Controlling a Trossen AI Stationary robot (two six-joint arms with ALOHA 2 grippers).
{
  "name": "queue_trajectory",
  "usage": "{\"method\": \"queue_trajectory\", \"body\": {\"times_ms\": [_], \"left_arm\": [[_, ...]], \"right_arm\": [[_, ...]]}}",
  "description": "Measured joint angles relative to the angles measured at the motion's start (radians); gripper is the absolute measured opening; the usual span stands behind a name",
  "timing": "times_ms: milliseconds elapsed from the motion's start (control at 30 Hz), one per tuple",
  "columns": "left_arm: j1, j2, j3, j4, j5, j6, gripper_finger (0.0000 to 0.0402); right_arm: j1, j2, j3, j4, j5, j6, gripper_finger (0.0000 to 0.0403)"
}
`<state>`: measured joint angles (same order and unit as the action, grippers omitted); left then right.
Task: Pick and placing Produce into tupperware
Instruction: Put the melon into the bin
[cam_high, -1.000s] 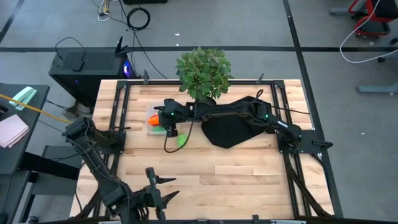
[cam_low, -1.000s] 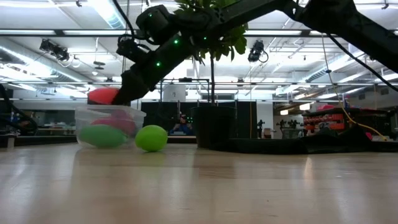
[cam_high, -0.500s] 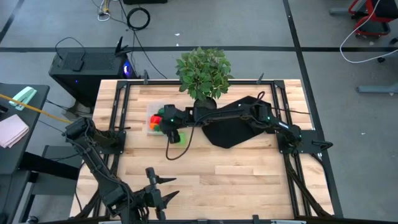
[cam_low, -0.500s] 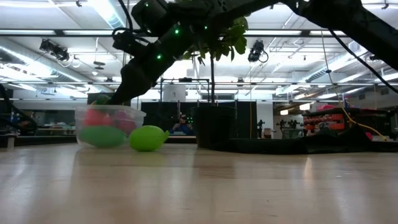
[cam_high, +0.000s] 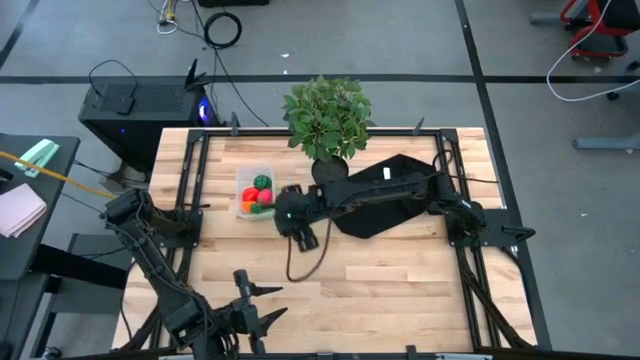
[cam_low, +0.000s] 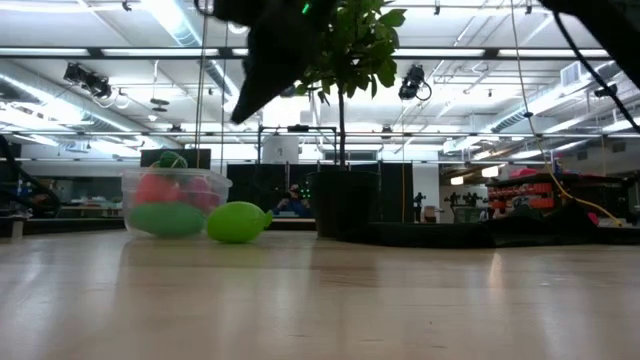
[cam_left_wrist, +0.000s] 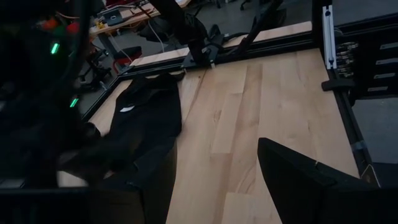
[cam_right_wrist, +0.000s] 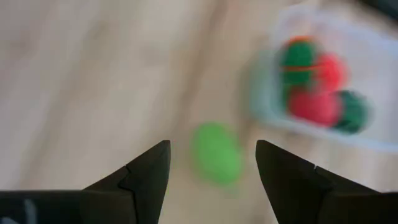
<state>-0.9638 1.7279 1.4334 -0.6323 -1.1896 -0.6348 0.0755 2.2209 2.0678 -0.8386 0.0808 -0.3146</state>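
Tupperware (cam_high: 254, 192) on the desk (cam_high: 380, 290) holds red and green toy produce (cam_right_wrist: 317, 87); a light green oblong piece (cam_right_wrist: 216, 153) lies just beside it. Right pincer (cam_right_wrist: 211, 163) hangs above, fingers apart, empty. Left pincer (cam_high: 250, 312) waits apart at the near edge.

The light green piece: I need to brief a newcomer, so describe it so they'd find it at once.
Start at the leafy potted plant, then find the clear tupperware near it. The light green oblong piece lies on the wood just outside the tub; every other toy sits inside.
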Motion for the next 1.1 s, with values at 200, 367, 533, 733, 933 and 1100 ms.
{"method": "queue_trajectory", "body": {"times_ms": [200, 367, 533, 733, 933, 1100], "left_arm": [[0.003, 0.0, 0.0, -0.002, -0.001, 0.0, 0.0231], [0.044, 0.0, 0.0, -0.006, -0.002, -0.012, 0.0231], [0.146, 0.006, -0.001, -0.052, 0.002, -0.11, 0.0231], [0.321, 0.033, -0.032, -0.076, 0.182, -0.241, 0.0231], [0.474, 0.046, -0.034, -0.108, 0.358, -0.229, 0.0233], [0.584, 0.045, -0.033, -0.133, 0.474, -0.158, 0.0257]], "right_arm": [[0.158, -0.075, -0.104, -0.151, -0.062, 0.105, 0.024], [0.306, -0.173, -0.381, 0.006, -0.024, 0.221, 0.024], [0.399, -0.309, -0.678, 0.206, 0.149, 0.367, 0.024], [0.426, -0.502, -0.942, 0.368, 0.243, 0.556, 0.024], [0.456, -0.669, -1.14, 0.511, 0.252, 0.608, 0.024], [0.465, -0.737, -1.232, 0.629, 0.255, 0.599, 0.024]]}}
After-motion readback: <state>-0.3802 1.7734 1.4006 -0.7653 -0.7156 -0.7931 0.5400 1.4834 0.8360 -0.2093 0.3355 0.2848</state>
